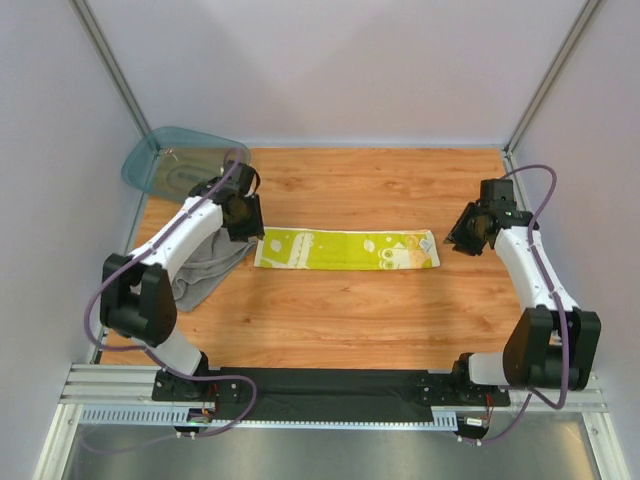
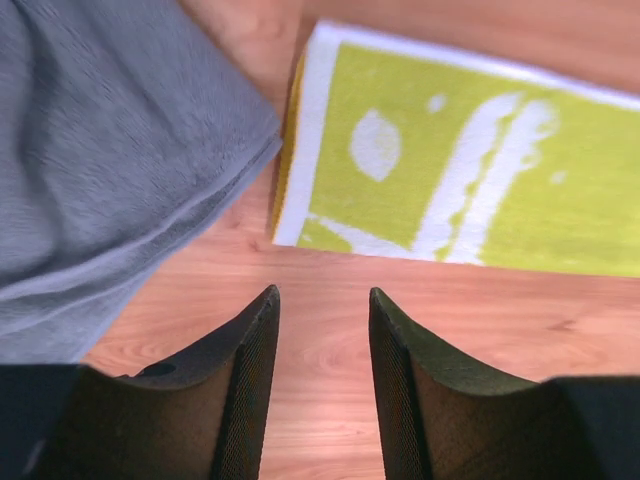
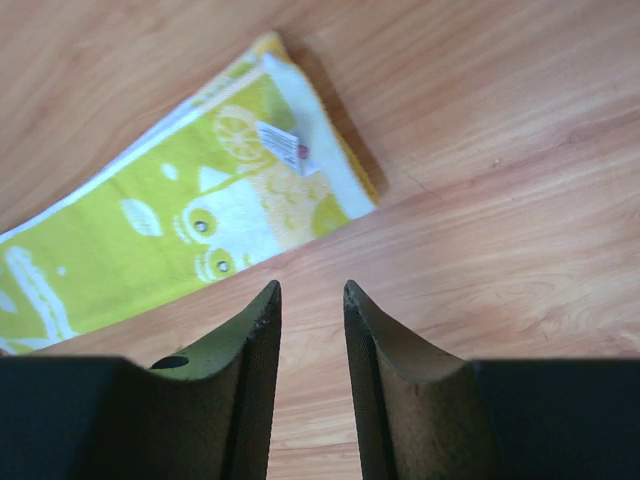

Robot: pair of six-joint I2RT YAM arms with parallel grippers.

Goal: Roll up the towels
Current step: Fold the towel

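The yellow-and-white patterned cloth (image 1: pixel 346 250) lies folded in a long flat strip across the middle of the table; it also shows in the left wrist view (image 2: pixel 470 170) and the right wrist view (image 3: pixel 200 210), with a small white tag near its right end. The grey terry towel (image 1: pixel 205 270) lies crumpled at the left, partly under my left arm, and fills the left of the left wrist view (image 2: pixel 110 160). My left gripper (image 1: pixel 250 232) is open and empty above the cloth's left end. My right gripper (image 1: pixel 458 240) is open and empty just right of the cloth's right end.
A translucent teal plastic tub (image 1: pixel 180 162) stands at the back left corner, behind my left arm. White walls close the table on the left, back and right. A black strip and metal rail (image 1: pixel 330 395) run along the near edge.
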